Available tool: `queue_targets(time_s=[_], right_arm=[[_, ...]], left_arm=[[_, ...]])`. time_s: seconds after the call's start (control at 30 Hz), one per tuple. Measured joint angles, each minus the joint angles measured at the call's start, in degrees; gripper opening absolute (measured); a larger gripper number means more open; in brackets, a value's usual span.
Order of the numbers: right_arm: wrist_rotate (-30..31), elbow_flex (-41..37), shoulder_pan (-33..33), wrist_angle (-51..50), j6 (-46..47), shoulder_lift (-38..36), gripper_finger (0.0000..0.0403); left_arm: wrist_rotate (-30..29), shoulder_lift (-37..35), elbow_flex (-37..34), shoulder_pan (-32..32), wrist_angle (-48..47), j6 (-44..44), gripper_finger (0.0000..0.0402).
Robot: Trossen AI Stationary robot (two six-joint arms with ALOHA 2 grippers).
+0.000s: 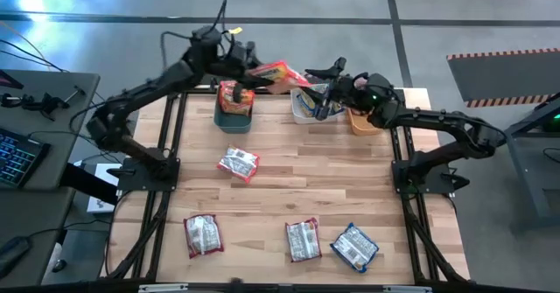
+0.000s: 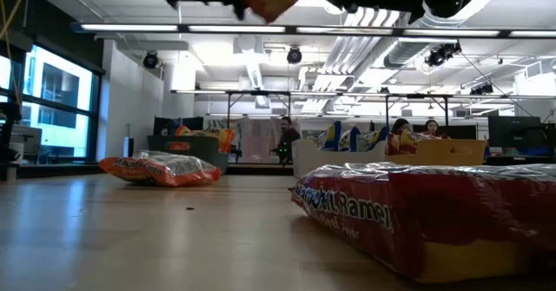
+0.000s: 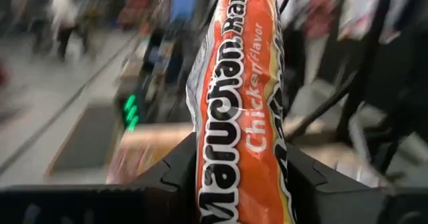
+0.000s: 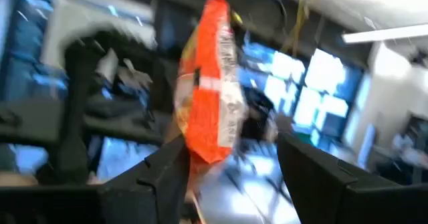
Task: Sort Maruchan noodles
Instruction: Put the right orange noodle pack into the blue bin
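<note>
— Orange packet [image 3: 244, 110]: who has it?
— Left gripper [image 3: 241, 177], fingers clamped on it above the table's far edge. Right gripper [image 4: 231, 164] stands apart beside the packet's other end, gripping nothing.
— Packets on the wooden table [image 1: 289, 197]?
— Four lying loose, one more in the teal bin [image 1: 234, 118]. White bin [image 1: 308, 109] and orange bin [image 1: 360, 122] sit alongside.

held packet [image 3: 244, 110]: orange front, white lettering
table [image 1: 289, 197]: pale wood planks
packets on table [image 1: 238, 163]: silvery-white backs with red print
packet nearest table's right corner [image 1: 354, 245]: blue-edged
bins [image 1: 234, 114]: teal, white, orange
</note>
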Motion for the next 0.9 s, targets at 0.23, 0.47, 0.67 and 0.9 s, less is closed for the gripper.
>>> queue_targets(time_s=[0.23,0.47,0.67,0.9], right_arm=[[4.9,0.0,-1.5,-13.1,-2.4,-1.3,0.0161],[4.5,0.0,-1.8,-18.7,-2.8,-1.3,0.0093],[3.8,0.0,-1.8,-21.1,-3.9,-1.3,0.0045],[1.8,0.0,-1.8,-22.7,-3.9,-1.3,0.001]], left_arm=[[-29.8,-7.2,5.1,1.8,-38.3,21.1,0.0124],[-37.3,-7.4,2.5,4.2,-52.5,32.4,0.0124],[-37.4,-7.3,-5.1,6.3,-49.5,37.9,0.0124],[-36.8,-7.3,-17.7,6.5,-37.9,41.9,0.0123]])
